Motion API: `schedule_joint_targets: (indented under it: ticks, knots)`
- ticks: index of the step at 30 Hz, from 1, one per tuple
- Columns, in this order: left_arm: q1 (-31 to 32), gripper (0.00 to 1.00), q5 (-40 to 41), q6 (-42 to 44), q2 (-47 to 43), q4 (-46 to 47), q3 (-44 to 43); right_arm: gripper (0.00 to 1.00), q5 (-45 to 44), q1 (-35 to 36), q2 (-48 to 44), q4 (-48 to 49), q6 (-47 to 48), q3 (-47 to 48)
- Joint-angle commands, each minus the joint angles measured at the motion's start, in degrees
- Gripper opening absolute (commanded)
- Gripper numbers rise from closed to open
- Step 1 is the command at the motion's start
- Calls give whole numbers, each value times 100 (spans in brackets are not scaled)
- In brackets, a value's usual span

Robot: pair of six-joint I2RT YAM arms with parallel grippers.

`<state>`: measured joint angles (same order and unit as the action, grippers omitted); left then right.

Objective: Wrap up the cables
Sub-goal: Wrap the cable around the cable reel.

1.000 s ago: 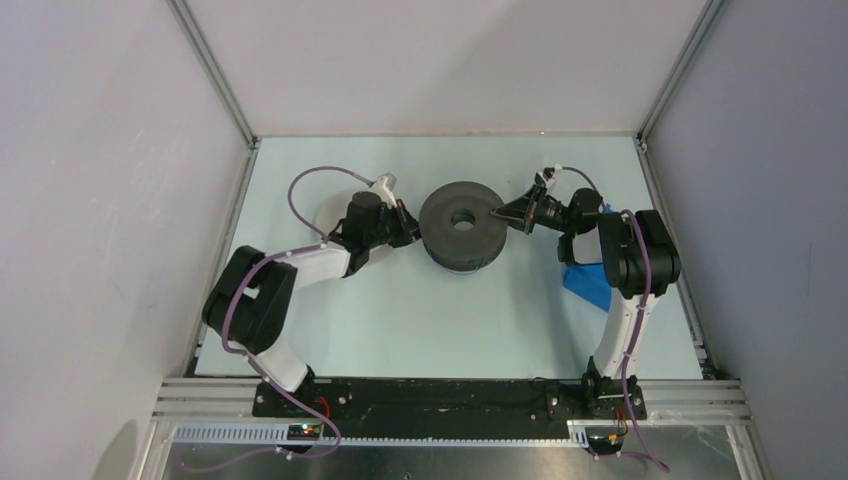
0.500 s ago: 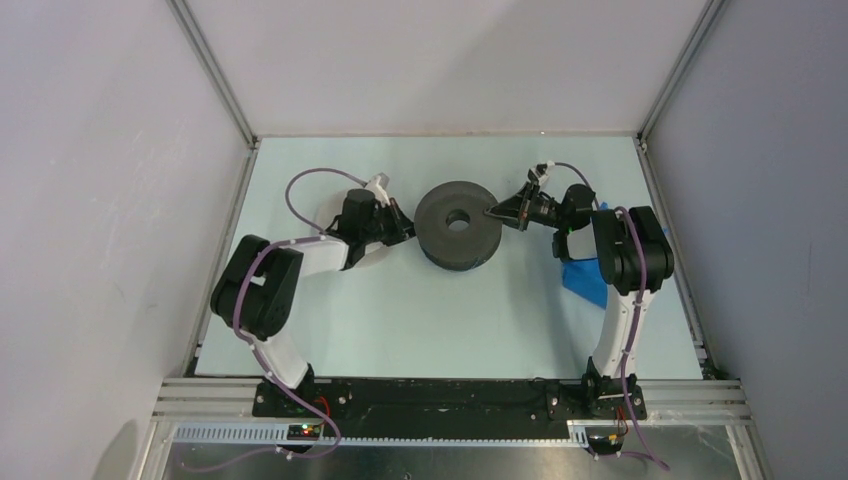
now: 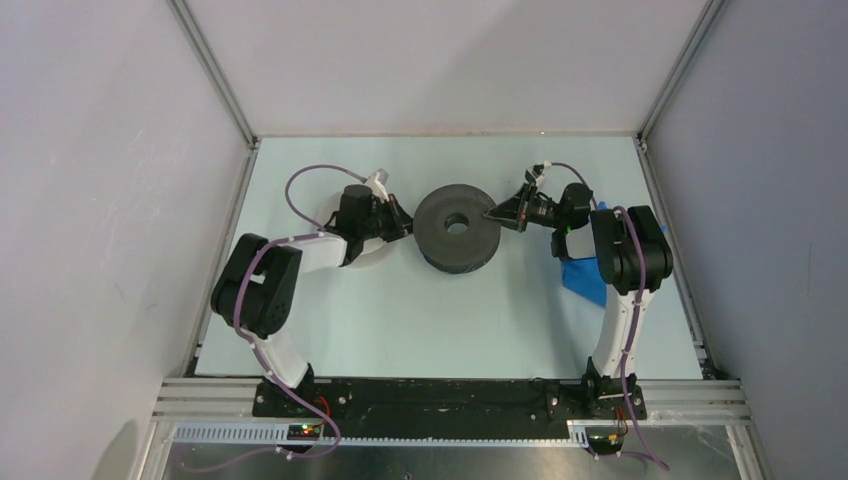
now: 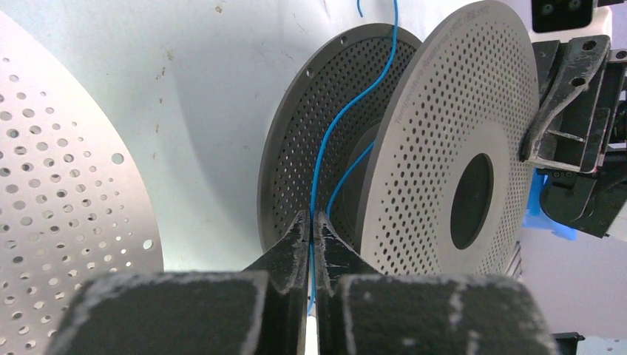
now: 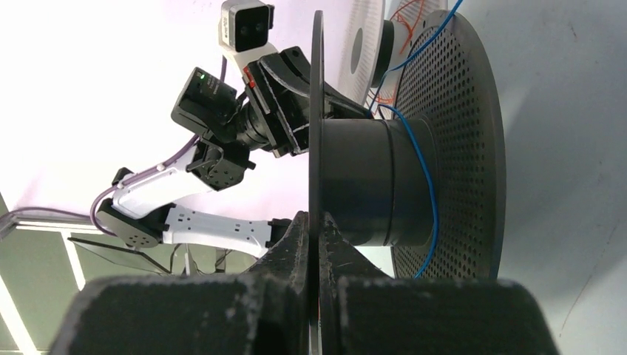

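Note:
The blue cable (image 4: 325, 140) runs down between the two perforated flanges of the dark grey spool (image 3: 457, 228) and into my left gripper (image 4: 311, 218), which is shut on it. Seen from the right wrist, the blue cable (image 5: 429, 177) loops loosely round the spool's hub (image 5: 370, 185). My right gripper (image 5: 316, 218) is shut on the thin rim of the spool's upper flange (image 5: 316, 111). From above, the left gripper (image 3: 405, 226) is at the spool's left side and the right gripper (image 3: 490, 213) at its right. A reddish cable (image 5: 407, 15) shows on the white spool (image 5: 366, 44) behind.
The white spool (image 3: 330, 215) lies under my left arm, its perforated flange (image 4: 59, 222) close on the left. A blue patch (image 3: 585, 278) lies on the table by the right arm. Walls close in the table at the back and both sides.
The left arm's elbow has swung in and its gripper has drawn slightly left. The dark spool and the right gripper have shifted a little to the left. Both grips stay the same.

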<state>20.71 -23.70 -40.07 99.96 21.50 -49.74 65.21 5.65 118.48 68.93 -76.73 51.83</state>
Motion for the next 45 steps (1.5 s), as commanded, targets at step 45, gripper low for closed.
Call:
schedule_joint_targets:
  ticks: [45]
  knots:
    - [-117,45,18,-139,-1812,-177,539,0,-82,47,-387,-751,-8,-24]
